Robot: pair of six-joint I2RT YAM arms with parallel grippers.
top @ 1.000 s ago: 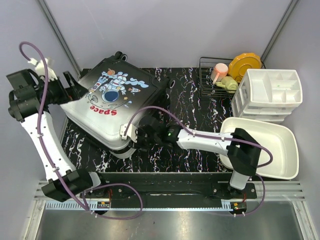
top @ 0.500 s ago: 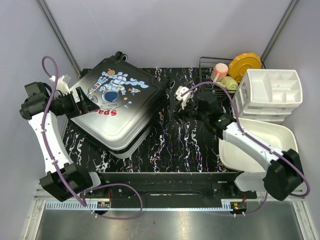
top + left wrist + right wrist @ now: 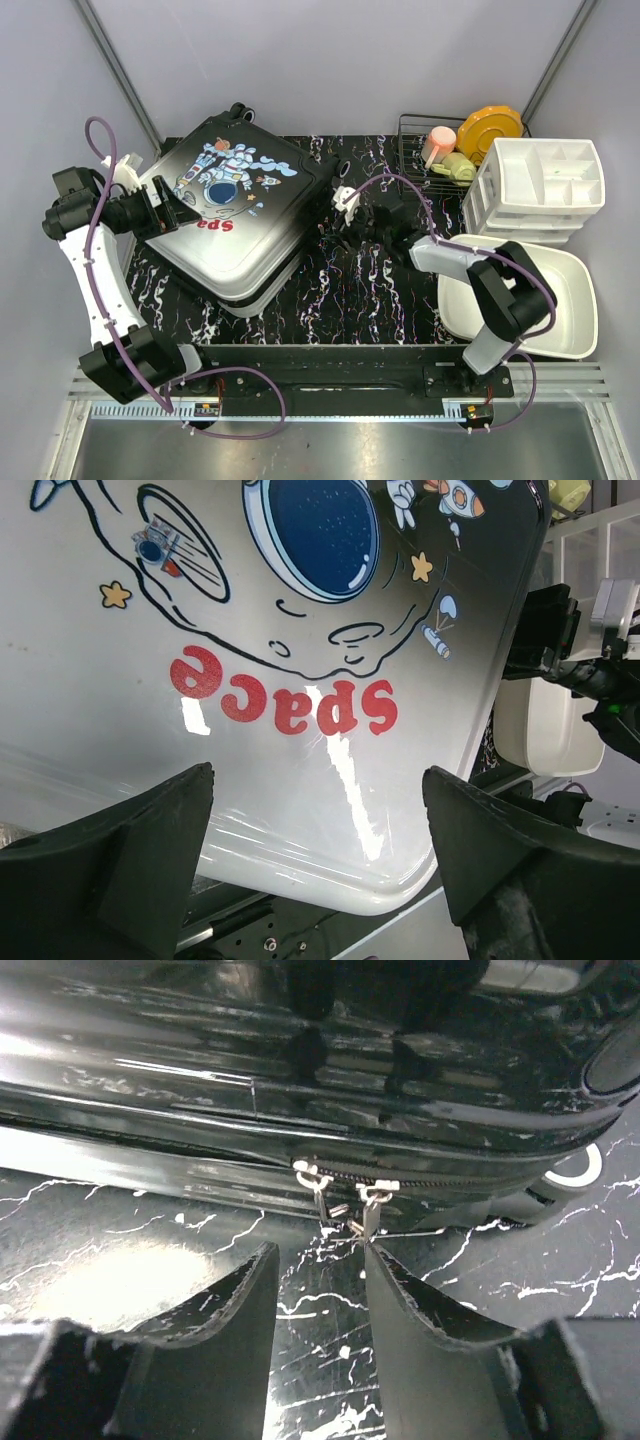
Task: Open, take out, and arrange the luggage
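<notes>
Gaping wide, left jaws face the luggage; right jaws half-parted, empty.

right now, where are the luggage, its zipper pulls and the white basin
luggage (image 3: 238,240): top external view, on the lid below the print
zipper pulls (image 3: 365,1210): right wrist view, on the right-hand pull
white basin (image 3: 565,295): top external view, on its bare floor

left pincer: jaws wide apart, empty | right pincer: jaws partly apart, empty
</notes>
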